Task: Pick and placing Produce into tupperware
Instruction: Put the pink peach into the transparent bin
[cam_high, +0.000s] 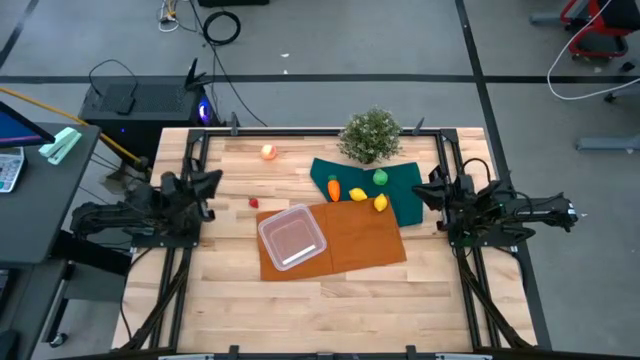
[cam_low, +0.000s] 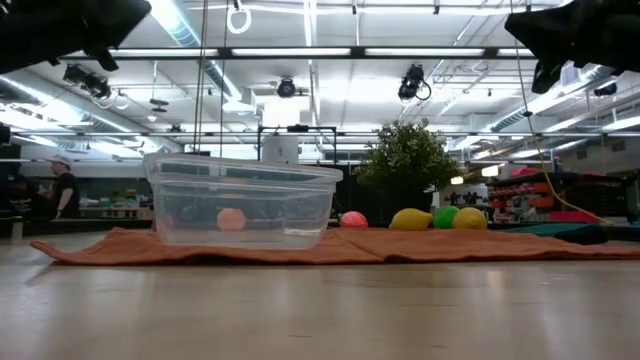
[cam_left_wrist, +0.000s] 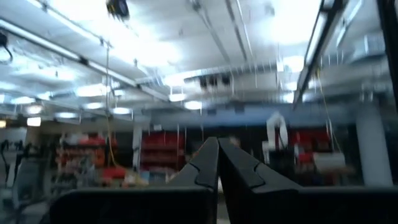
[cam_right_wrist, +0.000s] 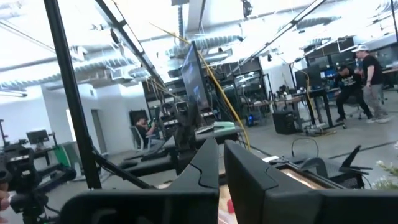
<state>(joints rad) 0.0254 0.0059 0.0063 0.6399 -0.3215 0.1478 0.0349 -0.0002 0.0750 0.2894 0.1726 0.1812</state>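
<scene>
no step begun: tupperware (cam_high: 292, 238) empty, both grippers (left (cam_left_wrist: 217, 163), right (cam_right_wrist: 221, 163)) pressed together; next, open and reach the carrot (cam_high: 333, 187).

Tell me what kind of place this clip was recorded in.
Probably a robotics lab or workshop: the wooden table carries two mounted arms, and behind it lie open floor with cables, exposed ceiling ducts and people at computer desks.

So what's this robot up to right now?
Nothing is being handled yet. Both arms wait at the table's sides, left gripper and right gripper shut and empty. The tupperware sits empty on an orange cloth. A carrot, two lemons and a green ball lie nearby.
</scene>
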